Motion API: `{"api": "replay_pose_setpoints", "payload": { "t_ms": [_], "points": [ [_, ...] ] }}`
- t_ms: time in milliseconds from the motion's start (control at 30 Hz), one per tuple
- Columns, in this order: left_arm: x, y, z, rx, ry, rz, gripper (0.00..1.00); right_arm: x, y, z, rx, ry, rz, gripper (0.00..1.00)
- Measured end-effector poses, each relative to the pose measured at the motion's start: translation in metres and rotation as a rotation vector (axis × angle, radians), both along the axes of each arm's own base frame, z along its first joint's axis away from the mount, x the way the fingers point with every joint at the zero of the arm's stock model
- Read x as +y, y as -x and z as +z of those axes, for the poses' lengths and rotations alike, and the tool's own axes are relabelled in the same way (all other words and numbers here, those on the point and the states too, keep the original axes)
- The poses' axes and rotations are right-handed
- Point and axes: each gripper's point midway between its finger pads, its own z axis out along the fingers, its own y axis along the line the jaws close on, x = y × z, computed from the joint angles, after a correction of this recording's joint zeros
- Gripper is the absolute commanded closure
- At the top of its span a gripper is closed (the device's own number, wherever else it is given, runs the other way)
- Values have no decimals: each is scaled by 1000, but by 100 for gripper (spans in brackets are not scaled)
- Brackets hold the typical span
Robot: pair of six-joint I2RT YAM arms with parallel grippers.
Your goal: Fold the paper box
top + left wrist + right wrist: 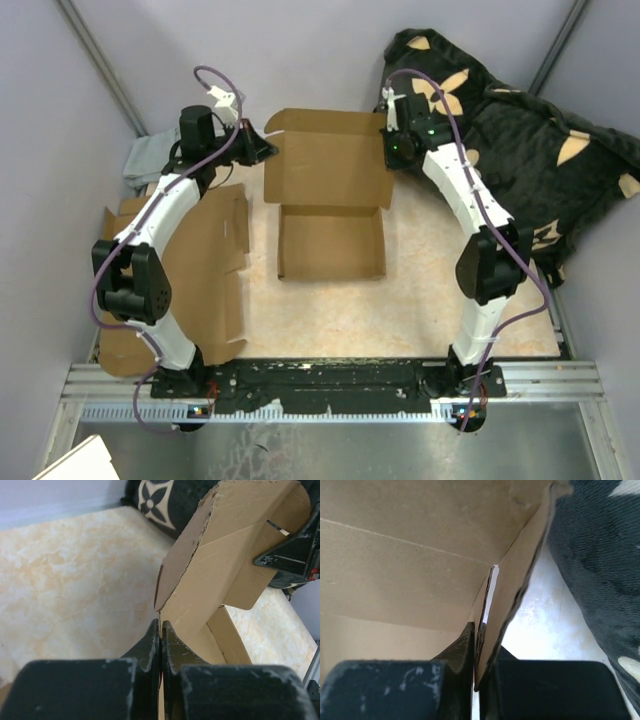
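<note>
Working the lid stage of the fold. Have box mid-bench, tray already formed, open side up. Gripping lid at far side by both corners: L fingers pinched shut on the left flap edge, R fingers clamped narrow on the right flap. Can ignore spare sheet at left and cloth at far right, both apart from box. Next, prob.: turn the 2 flaps inward, approx. square to lid, then swing lid fwd & down, tucking flaps inside tray walls. Calls for matched pace on both sides, else risks skew or a tear at the crease.
</note>
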Motion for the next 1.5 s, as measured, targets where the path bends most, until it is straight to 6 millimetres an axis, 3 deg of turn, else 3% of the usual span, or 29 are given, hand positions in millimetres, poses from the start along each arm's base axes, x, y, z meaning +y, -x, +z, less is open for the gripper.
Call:
{"api": "replay_pose_setpoints", "payload": {
  "t_ms": [233, 433, 833, 1267, 1500],
  "points": [
    [4, 3, -36, 147, -47, 40, 100, 5, 3, -30, 11, 60, -48, 100],
    [8, 7, -49, 207, -73, 67, 100, 10, 0, -27, -20, 75, -69, 100],
    [10, 7, -46, 218, -85, 84, 100, 12, -6, -24, -49, 70, -71, 100],
    [11, 4, -42, 226, -95, 100, 100, 14, -9, -45, -67, 66, -73, 100],
    [16, 0, -37, 232, -69, 73, 100, 14, -13, -41, -94, 61, -81, 100]
  ]
}}
